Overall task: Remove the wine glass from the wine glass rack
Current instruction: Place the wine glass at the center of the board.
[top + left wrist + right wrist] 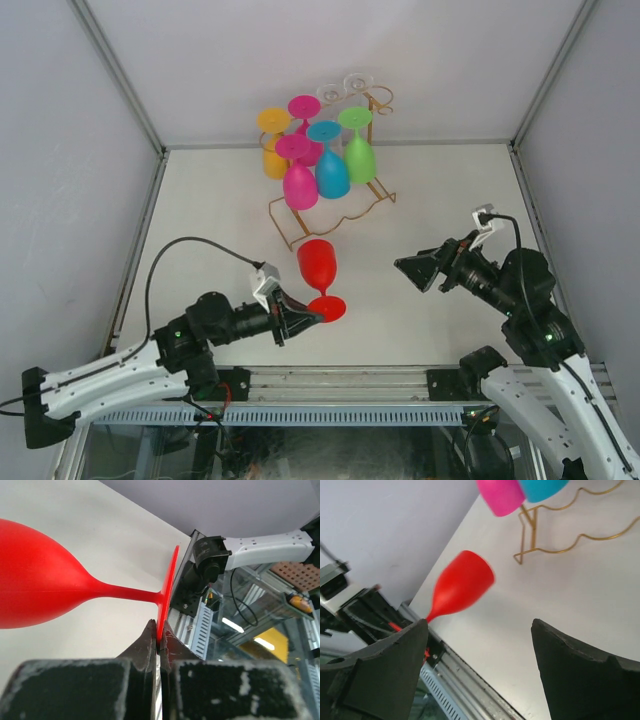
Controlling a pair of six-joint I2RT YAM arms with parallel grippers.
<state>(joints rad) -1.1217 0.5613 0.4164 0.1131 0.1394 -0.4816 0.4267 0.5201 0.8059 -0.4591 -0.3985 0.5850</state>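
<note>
Red wine glass (318, 264) already off the rack, pinched by the foot in the left pincer (306, 316)

The pale surface (200, 230) is taken up at the far middle by the gold wire wine glass rack (534, 535). Yellow (274, 150), pink (299, 185), blue (332, 175) and green (360, 158) glasses are hung from it bowl-down, with a couple of clear ones (345, 88) seen at the back. The red wine glass is held lying sideways just in front of the rack's near end, bowl pointed at the rack and foot pointed at the arms. The bowl is up in the air, not resting on the surface. The left pincer is clamped tight on the rim of the foot. The right pincer (412, 268) is spread wide apart with nothing in it, parked well off to the right of the glass.
</note>
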